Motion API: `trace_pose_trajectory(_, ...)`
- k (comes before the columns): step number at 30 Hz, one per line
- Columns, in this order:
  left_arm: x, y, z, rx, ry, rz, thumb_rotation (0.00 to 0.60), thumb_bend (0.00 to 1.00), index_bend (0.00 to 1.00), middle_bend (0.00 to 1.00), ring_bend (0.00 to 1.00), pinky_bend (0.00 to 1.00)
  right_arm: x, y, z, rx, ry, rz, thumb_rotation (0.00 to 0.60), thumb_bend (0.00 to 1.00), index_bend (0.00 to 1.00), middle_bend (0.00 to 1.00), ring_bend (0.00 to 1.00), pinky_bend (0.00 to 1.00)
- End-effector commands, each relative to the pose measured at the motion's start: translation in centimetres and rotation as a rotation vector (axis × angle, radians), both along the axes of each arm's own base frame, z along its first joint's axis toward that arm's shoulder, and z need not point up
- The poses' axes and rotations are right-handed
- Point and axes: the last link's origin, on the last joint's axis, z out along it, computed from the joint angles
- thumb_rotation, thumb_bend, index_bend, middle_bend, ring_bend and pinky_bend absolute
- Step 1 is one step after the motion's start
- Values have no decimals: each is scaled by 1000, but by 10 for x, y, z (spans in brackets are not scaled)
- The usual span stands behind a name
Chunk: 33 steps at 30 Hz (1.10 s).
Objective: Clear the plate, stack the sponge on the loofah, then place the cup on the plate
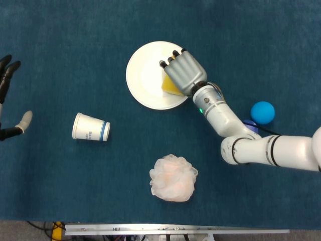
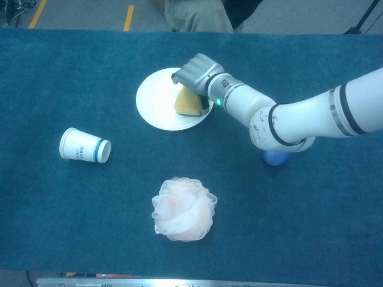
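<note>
A white plate [image 1: 143,75] [image 2: 155,101] lies at the table's far middle. On its right part sits a yellow sponge [image 1: 169,86] [image 2: 187,103], mostly covered from above by my right hand [image 1: 183,73] [image 2: 194,70], whose fingers curl over and grip it. A white paper cup [image 1: 90,127] [image 2: 84,145] with a blue band lies on its side at the left. The pale pink loofah [image 1: 173,177] [image 2: 184,208] rests near the front edge. My left hand [image 1: 7,100] hovers at the far left edge of the head view, fingers spread, holding nothing.
A blue ball [image 1: 262,112] [image 2: 275,157] lies to the right, partly behind my right forearm in the chest view. The table is covered in dark teal cloth, with its metal front edge [image 1: 175,230] just below the loofah.
</note>
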Motion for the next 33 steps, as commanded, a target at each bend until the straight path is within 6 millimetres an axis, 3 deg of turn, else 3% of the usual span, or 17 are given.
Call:
trace_pose_trajectory(1, 0, 0, 0, 0, -1, 2, 600, 319, 41, 0, 0, 131, 3, 0, -4, -2, -9, 7, 600, 0, 209, 311, 212, 335)
trace_pose_trajectory(7, 2, 0, 1, 0, -10, -5, 600, 319, 41, 0, 0, 131, 5, -1, -8, -19, -19, 19, 600, 0, 318, 350, 230, 349)
trace_pose_trajectory(16, 3, -1, 3, -1, -15, -12, 600, 319, 41, 0, 0, 131, 6, -4, -9, -59, -29, 41, 600, 0, 453, 426, 344, 506)
trace_pose_trajectory(24, 4, -1, 3, -3, -18, -15, 600, 319, 41, 0, 0, 131, 0, -7, -4, -59, -62, 21, 600, 36, 505, 473, 442, 601)
trace_pose_trajectory(33, 4, 1, 1, -7, -16, -19, 600, 319, 42, 0, 0, 131, -7, -5, 14, -43, -114, 24, 600, 50, 508, 476, 448, 606)
